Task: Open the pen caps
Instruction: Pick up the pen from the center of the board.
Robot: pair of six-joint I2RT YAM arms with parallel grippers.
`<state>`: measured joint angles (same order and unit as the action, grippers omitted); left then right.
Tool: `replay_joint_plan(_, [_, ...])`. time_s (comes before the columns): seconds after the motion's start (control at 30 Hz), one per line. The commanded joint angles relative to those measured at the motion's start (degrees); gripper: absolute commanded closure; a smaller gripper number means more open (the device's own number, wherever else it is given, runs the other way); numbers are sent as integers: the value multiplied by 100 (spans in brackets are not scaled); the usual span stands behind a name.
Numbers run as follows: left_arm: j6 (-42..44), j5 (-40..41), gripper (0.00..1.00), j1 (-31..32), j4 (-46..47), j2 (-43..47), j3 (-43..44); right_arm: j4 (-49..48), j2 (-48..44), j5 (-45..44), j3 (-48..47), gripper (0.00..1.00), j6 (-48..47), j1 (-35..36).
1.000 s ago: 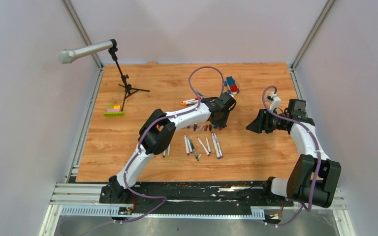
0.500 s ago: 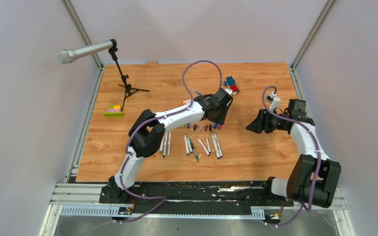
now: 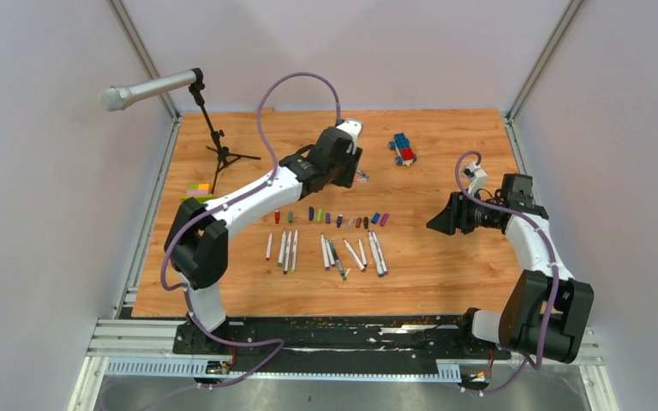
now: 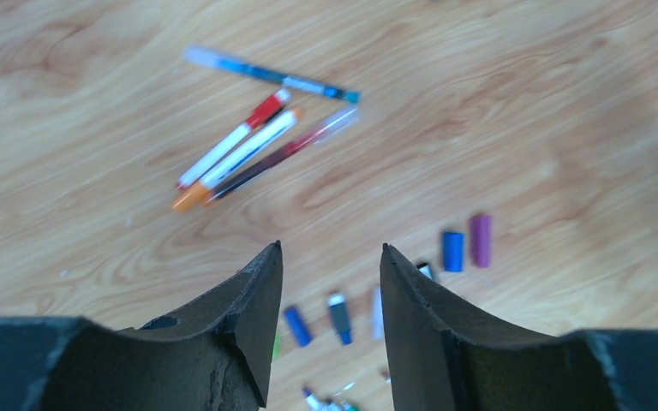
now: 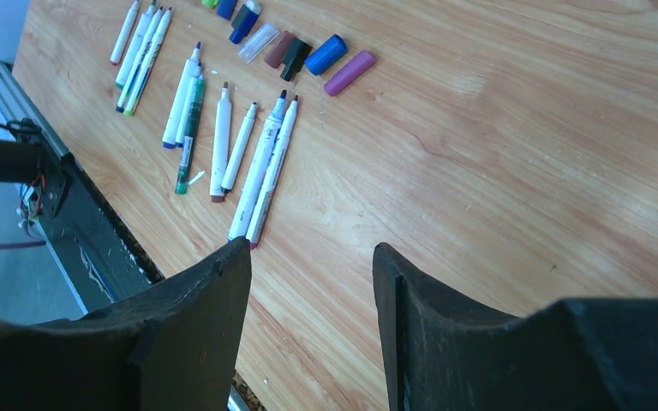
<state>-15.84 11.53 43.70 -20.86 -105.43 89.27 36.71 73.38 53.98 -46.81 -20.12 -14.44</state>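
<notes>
Two grippers: both hang above the table with nothing between their fingers.
Left side: the left gripper [image 4: 331, 250] hangs over the far middle of the light-brown wooden table [image 3: 454, 257]. Its dark fingers [image 4: 253, 300] are spread apart and hold nothing.
Right side: the right gripper [image 5: 313, 248] hovers over the right part of the table and points left. Its dark fingers [image 5: 214, 291] are spread and hold nothing.
Caps: small cylindrical plastic pen caps [image 3: 327, 217] in red, green, blue, purple, brown and black lie off their pens. They form a loose left-to-right row across the middle of the table.
Row end: a blue cap [image 5: 326, 54] and a purple cap [image 5: 349, 73] lie side by side at the right end of the row.
Uncapped pens: slim white-barrelled marker pens [image 3: 326, 251] lie in a row just near of the caps with their tips bare. The two rightmost lie close side by side.
Far bunch: four slim pens [image 4: 248, 150] lie far of the cap row, close to the left gripper. The red-ended, orange-ended and dark red ones fan together, with the blue one just beyond them. They are blurred, but caps appear to be on.
Car: a blue-and-red toy car [image 3: 403, 149] sits far and to the right of the left gripper, apart from it.
Microphone: a grey microphone on a black tripod stand [image 3: 150, 88] stands at the far left corner.
Bricks: a green-yellow brick bar [image 3: 195, 190] lies at the left edge, near the stand's feet.
</notes>
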Motion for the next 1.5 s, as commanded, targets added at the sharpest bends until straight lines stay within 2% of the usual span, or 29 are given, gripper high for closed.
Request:
replay_joint_plan(0.0, [246,-2,45,-372,172,807,-689,107,-148,594,-134,45,-675,34])
replay_joint_plan(0.2, [240,-47,31,-468,592,2408,-2272,556,312,339,-808,39,-1733,629])
replay_joint_plan(0.37, [-164,127,3,-507,860,3649,-3593,671,1184,-762,-2111,32,-2206,1598])
replay_joint_plan(0.4, [-310,113,1,-530,913,3867,-3919,710,1410,-950,-2401,30,-2241,1812])
replay_joint_plan(0.67, [-720,173,0,-568,1071,5316,-5061,1251,3687,-2174,-5227,24,-2232,2975])
replay_joint_plan(0.9, [-588,519,0,-570,1213,5858,-5387,1397,5285,-2785,-7235,32,-2051,3349])
replay_joint_plan(1.03, [-717,578,0,-573,1444,5885,-5621,1304,5778,-3121,-7607,38,-2071,3529])
replay_joint_plan(1.2, [-734,630,0,-569,1708,5796,-5758,1145,6335,-3446,-8114,44,-1610,3607])
replay_joint_plan(1.47, [-679,703,0,-573,1836,5526,-5736,1154,6905,-3584,-8457,51,-1450,3605])
